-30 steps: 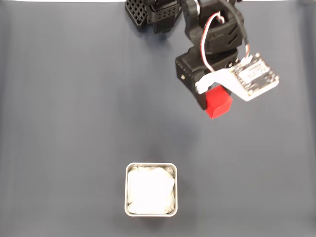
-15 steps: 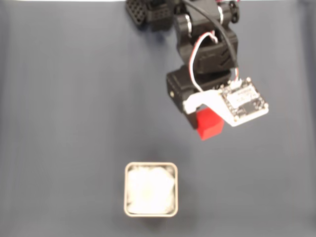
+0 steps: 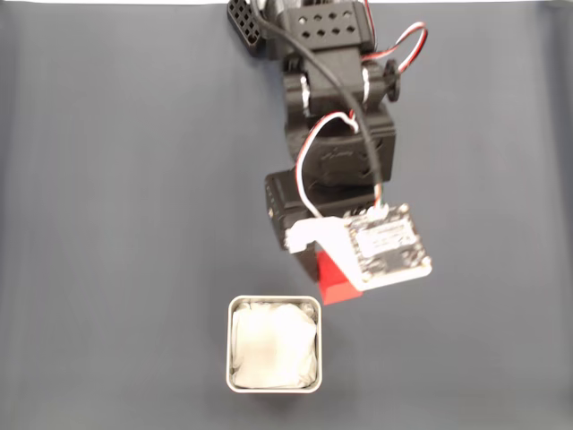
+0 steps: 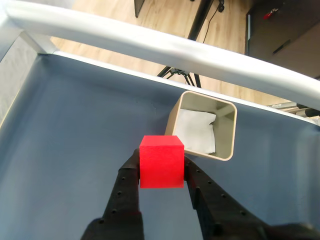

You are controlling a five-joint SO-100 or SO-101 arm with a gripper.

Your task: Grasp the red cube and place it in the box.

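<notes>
My gripper [image 4: 161,167] is shut on the red cube [image 4: 161,161], holding it by two opposite faces above the dark mat. In the fixed view the cube [image 3: 334,285] peeks out from under the wrist's white circuit board, just above and right of the box's upper right corner. The box [image 3: 274,345] is a small square tray with a pale rim and white lining, near the bottom centre. From the wrist view the box [image 4: 226,133] lies just beyond the cube, slightly to the right. The gripper's fingertips are hidden in the fixed view.
The black arm [image 3: 336,107] reaches down from its base at the top edge. A dark grey mat [image 3: 116,224] covers the table. A white rail [image 4: 150,42] borders the mat's far side in the wrist view, with wooden floor beyond.
The arm has swung down and left across the mat, carrying the red cube from the upper right to just beside the box's upper right corner.
</notes>
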